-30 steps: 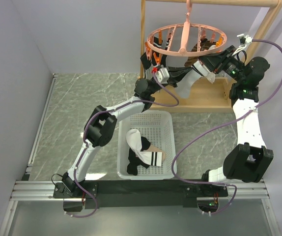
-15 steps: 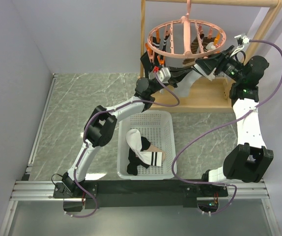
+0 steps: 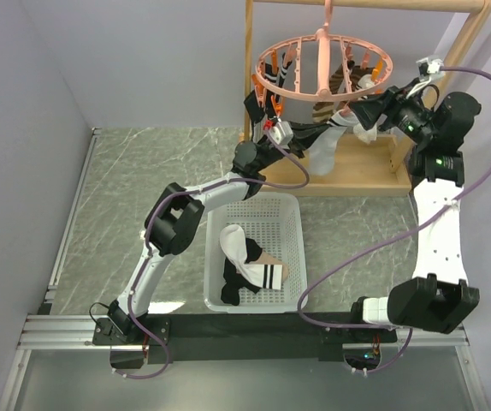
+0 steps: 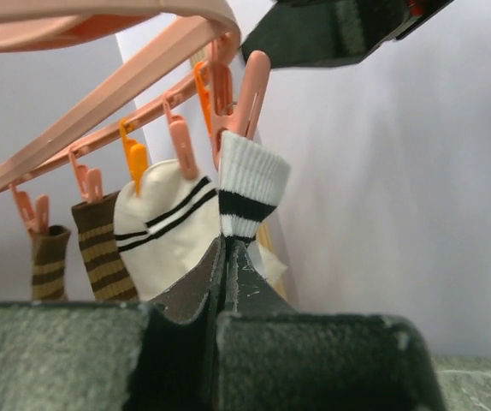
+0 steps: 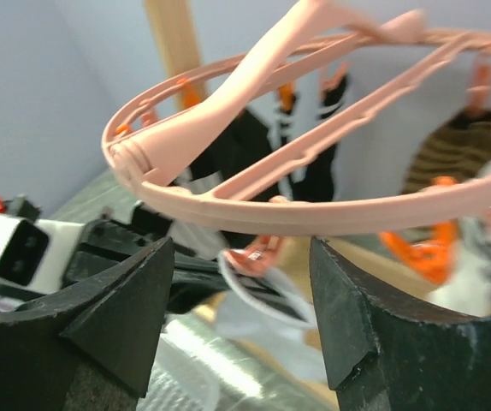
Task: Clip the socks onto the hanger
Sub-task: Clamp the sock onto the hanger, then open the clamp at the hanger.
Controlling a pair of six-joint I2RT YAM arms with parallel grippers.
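The pink ring hanger (image 3: pixel 267 70) hangs from the wooden rack. In the left wrist view a white sock (image 4: pixel 250 180) with black stripes hangs by its cuff from a pink clip (image 4: pixel 254 86) on the rim. My left gripper (image 4: pixel 226 250) is shut on that sock just below the cuff. From above, the left gripper (image 3: pixel 316 134) sits under the ring with the sock (image 3: pixel 322 154) dangling beside it. My right gripper (image 3: pixel 365 110) stands open at the ring's right side. In its own view the right gripper (image 5: pixel 241 247) faces the rim (image 5: pixel 314 214) and the clip (image 5: pixel 261 253), touching neither.
Another white sock (image 4: pixel 164 227) and brown striped socks (image 4: pixel 100 248) hang from neighbouring clips. A white basket (image 3: pixel 293 248) in front of the arms holds more socks (image 3: pixel 250 267). The wooden rack's base (image 3: pixel 374 175) and post (image 3: pixel 248 51) stand close behind the hanger.
My right gripper has opened, let go at the clip and drawn back to the right. The hanger ring still hangs in about the same place. The left gripper stays shut on the sock.
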